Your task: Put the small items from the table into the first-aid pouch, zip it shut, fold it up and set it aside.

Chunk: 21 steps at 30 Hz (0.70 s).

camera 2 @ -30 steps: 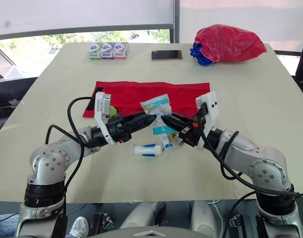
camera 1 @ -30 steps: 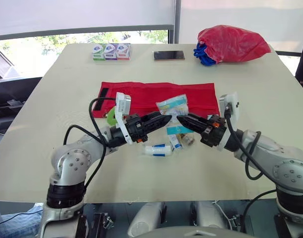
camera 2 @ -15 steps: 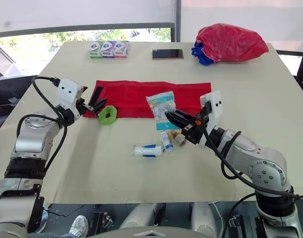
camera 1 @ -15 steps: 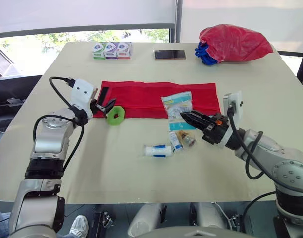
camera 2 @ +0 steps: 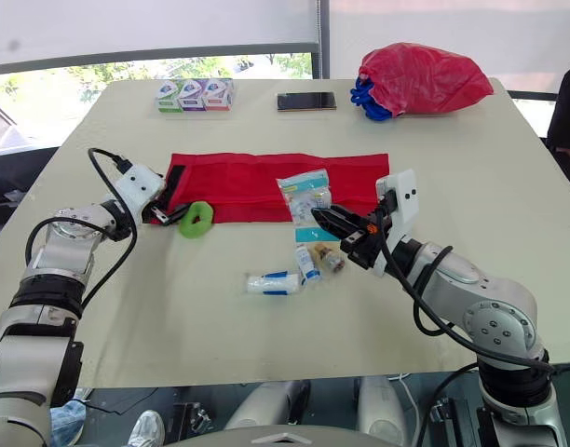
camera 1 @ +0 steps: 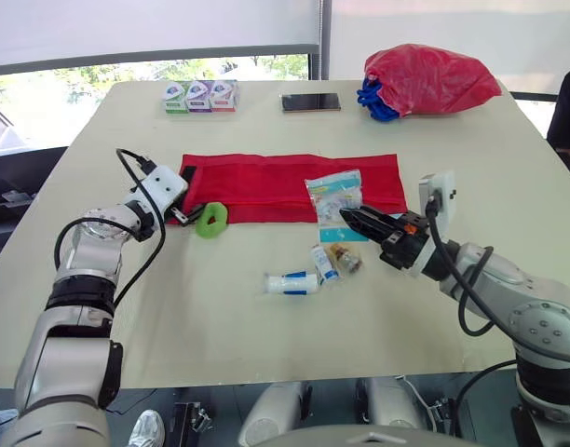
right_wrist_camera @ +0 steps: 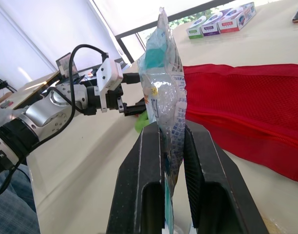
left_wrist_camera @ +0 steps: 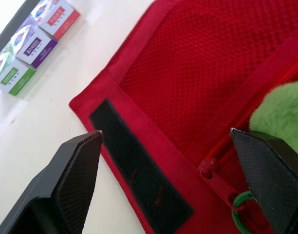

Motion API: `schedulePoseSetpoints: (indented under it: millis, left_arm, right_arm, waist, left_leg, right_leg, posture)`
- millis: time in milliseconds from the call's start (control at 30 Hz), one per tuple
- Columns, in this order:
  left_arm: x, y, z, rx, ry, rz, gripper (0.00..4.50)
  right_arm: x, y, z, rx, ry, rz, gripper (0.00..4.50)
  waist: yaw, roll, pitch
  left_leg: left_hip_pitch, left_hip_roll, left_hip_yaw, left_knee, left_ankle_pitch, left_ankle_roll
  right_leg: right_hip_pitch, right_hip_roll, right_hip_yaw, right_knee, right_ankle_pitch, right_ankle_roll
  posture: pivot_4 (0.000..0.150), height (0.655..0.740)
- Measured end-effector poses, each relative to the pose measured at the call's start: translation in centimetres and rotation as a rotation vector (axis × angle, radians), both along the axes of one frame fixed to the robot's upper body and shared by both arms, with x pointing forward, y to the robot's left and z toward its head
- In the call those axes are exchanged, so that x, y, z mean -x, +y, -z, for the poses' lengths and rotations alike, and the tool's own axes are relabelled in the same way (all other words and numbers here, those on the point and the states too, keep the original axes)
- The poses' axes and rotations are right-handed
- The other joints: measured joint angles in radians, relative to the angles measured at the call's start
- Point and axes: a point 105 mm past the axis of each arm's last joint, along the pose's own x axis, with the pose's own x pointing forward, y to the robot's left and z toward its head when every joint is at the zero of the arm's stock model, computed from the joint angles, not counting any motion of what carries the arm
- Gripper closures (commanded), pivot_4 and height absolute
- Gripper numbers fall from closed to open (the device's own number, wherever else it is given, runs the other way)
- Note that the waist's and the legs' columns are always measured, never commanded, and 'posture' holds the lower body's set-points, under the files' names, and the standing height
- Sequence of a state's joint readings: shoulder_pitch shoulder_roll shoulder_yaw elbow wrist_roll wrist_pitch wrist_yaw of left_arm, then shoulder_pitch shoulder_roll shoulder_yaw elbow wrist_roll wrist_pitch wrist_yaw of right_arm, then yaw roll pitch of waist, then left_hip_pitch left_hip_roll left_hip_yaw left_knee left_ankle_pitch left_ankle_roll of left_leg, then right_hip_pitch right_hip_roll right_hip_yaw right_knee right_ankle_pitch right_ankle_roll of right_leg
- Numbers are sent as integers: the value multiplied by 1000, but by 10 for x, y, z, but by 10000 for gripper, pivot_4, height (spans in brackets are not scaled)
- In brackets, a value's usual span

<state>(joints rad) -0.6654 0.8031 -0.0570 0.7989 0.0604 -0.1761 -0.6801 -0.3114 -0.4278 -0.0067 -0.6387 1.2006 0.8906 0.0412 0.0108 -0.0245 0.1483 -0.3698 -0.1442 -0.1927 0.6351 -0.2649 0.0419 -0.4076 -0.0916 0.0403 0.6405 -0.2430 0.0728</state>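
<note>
The red pouch [camera 1: 294, 182] lies flat and unfolded across the table's middle. My left gripper [camera 1: 185, 214] is open at the pouch's left end, its fingers either side of the black hook-and-loop strip [left_wrist_camera: 139, 175] and the zipper pull [left_wrist_camera: 210, 170] with its green ring. A green roll [camera 1: 210, 220] lies right beside that gripper. My right gripper [camera 1: 352, 217] is shut on a clear packet [right_wrist_camera: 163, 73], held upright over the pouch's front edge. A white tube [camera 1: 290, 282], a smaller tube [camera 1: 322, 263] and a small bottle [camera 1: 345, 260] lie on the table in front of the pouch.
Three small boxes [camera 1: 198, 95], a phone [camera 1: 311, 101] and a red bag [camera 1: 429, 79] with something blue beside it sit along the far edge. A person's dark sleeve [camera 1: 569, 107] shows at the far right. Bare tabletop stretches along the near side.
My left arm has swung from the table's centre out to the pouch's left end and lowered beside the zipper pull. The right gripper keeps hold of the packet, nearly still.
</note>
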Motion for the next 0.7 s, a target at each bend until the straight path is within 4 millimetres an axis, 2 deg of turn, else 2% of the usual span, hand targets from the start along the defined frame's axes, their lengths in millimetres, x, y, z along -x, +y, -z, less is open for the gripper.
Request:
schedulePoseSetpoints:
  millis: [167,267,333,400,433,500,533,567,700]
  left_arm:
    - [-8,-6,0,-81,-15,29,568]
    - [-12,-9,0,-127,-31,38,8455]
    - [-12,-12,5,-146,-34,48,17496]
    - [-13,-16,8,-149,-48,62,28708]
    - [-13,-17,8,-149,-50,64,30556]
    - [-13,-20,6,-152,-66,84,37714]
    - [-13,-22,5,-154,-74,96,42863]
    - [-13,-23,5,-153,-77,101,44639]
    - [-12,-29,4,-142,-84,140,44639]
  right_arm:
    - [-1,0,0,-1,-3,11,44568]
    - [-2,0,0,-2,-5,13,44568]
    - [-2,0,0,-2,-6,16,44568]
    - [-3,0,0,-1,-9,23,44568]
    - [-3,0,0,0,-9,24,44568]
    - [-3,0,0,0,-10,28,44568]
    - [-3,0,0,-2,-11,30,44568]
    - [-4,0,0,-3,-12,31,44568]
    - [-4,0,0,-3,-15,36,44568]
  waist:
    - [3,-1,0]
    - [3,-1,0]
    - [1,-1,0]
    - [1,-1,0]
    - [1,-1,0]
    - [0,-1,-1]
    - [0,-1,-1]
    - [0,-1,-1]
    - [0,-1,-1]
  left_leg:
    - [0,0,0,1,0,0]
    - [0,0,0,1,0,0]
    - [0,0,0,1,0,0]
    - [0,0,0,2,0,0]
    - [0,0,0,2,0,0]
    - [-1,0,0,2,0,0]
    - [-1,0,0,2,0,0]
    - [-1,0,0,2,0,0]
    - [-1,0,0,2,0,0]
  right_leg:
    - [0,0,0,1,0,0]
    - [0,0,0,1,0,1]
    - [0,0,0,1,1,1]
    - [0,0,0,1,1,1]
    - [0,0,0,1,1,1]
    - [-1,0,0,1,1,1]
    - [-1,0,0,1,1,1]
    - [-1,0,0,1,1,1]
    - [-1,0,0,2,1,1]
  posture:
    - [1500,7400]
    - [1500,7400]
    - [1500,7400]
    - [1500,7400]
    - [1500,7400]
    - [1500,7400]
    - [1500,7400]
    - [1500,7400]
    - [1500,7400]
